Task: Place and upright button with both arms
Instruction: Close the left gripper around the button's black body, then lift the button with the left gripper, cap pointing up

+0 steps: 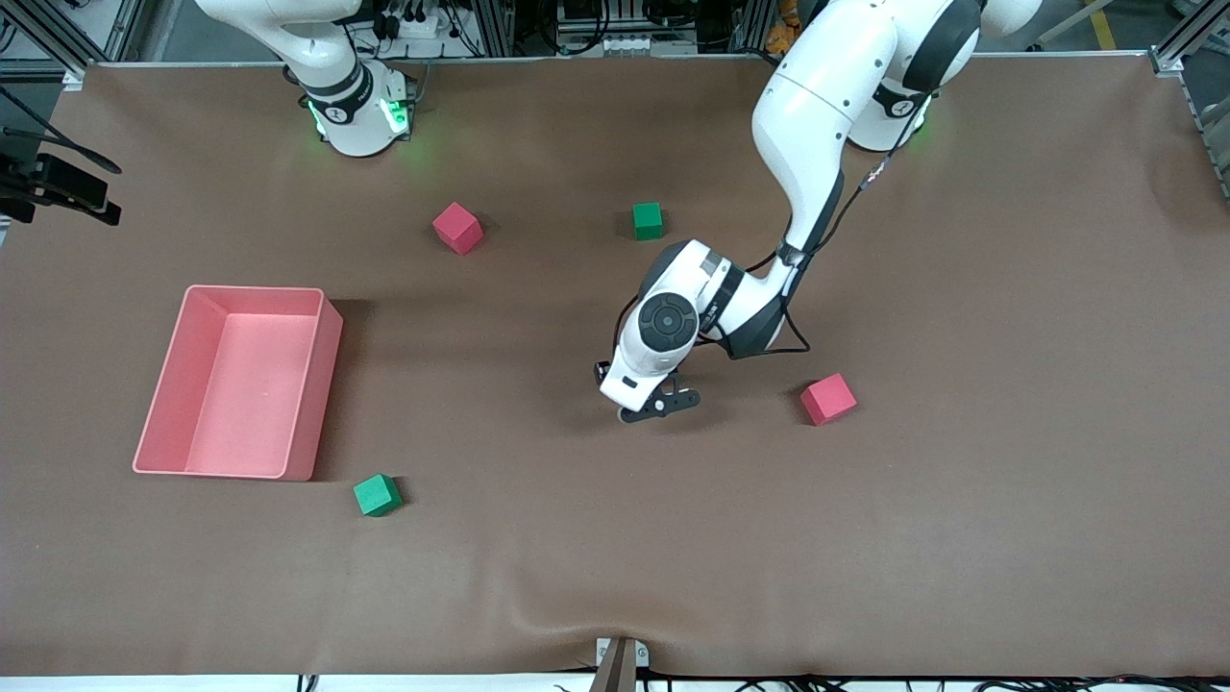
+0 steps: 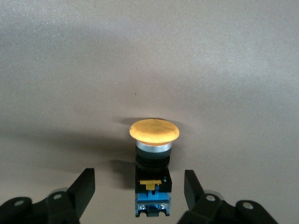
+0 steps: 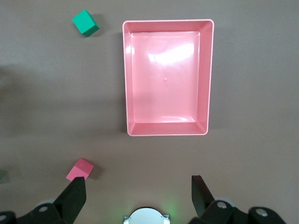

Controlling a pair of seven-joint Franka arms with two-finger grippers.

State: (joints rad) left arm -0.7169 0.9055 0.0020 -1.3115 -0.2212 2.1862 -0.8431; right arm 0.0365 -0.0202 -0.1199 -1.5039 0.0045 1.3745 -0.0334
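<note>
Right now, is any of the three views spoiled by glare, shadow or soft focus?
Right wrist view: white glare patches on the floor of the pink tray, nothing hidden. Left wrist view: the button is sharp and casts a soft shadow on the table, whose corners darken. Front view: even light, green glow at both arm bases, a shadow under the left gripper.

button (image 2: 153, 161): base cut off by left wrist view's edge, hidden under left arm (image 1: 663, 332) in front view | right gripper (image 3: 138, 191): partly cut off by front view's left edge, only finger ends show in right wrist view
</note>
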